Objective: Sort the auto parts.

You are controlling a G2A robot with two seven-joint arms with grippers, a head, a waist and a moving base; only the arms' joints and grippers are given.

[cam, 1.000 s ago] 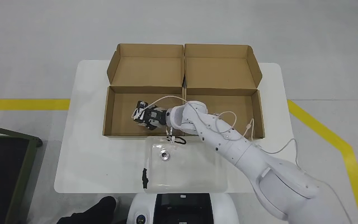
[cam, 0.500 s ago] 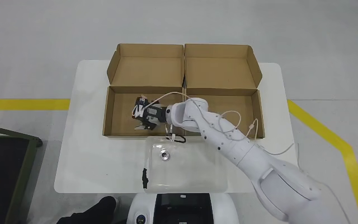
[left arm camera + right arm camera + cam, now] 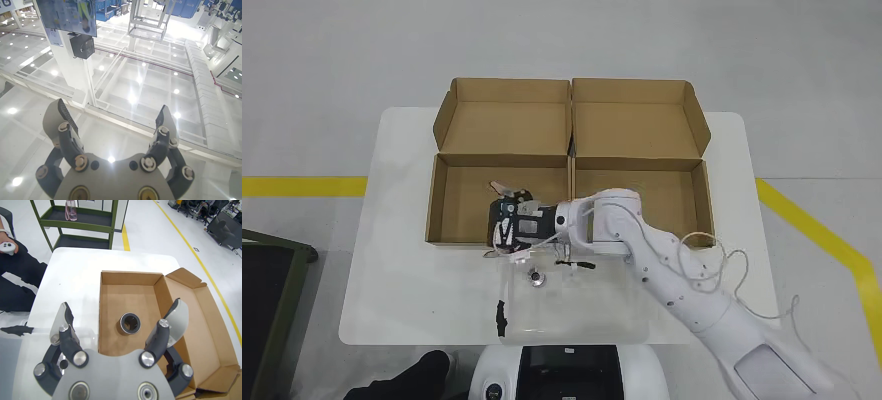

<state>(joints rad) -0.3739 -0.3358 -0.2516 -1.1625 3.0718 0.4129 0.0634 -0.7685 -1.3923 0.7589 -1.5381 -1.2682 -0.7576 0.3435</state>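
Right pincer (image 3: 121, 304) released, empty, above near wall of left cardboard box (image 3: 132, 277). Steel bushing (image 3: 130, 324) rests on box floor. Judged heavy, rigid, slick; grip across outer wall. Left pincer (image 3: 112, 104) released, aimed at ceiling.

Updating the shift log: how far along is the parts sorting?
Done: one metal sleeve lies in the left cardboard box. In hand: nothing; the right gripper hangs open and empty over that box's near wall. Left: at least one round part sits in the clear bin.
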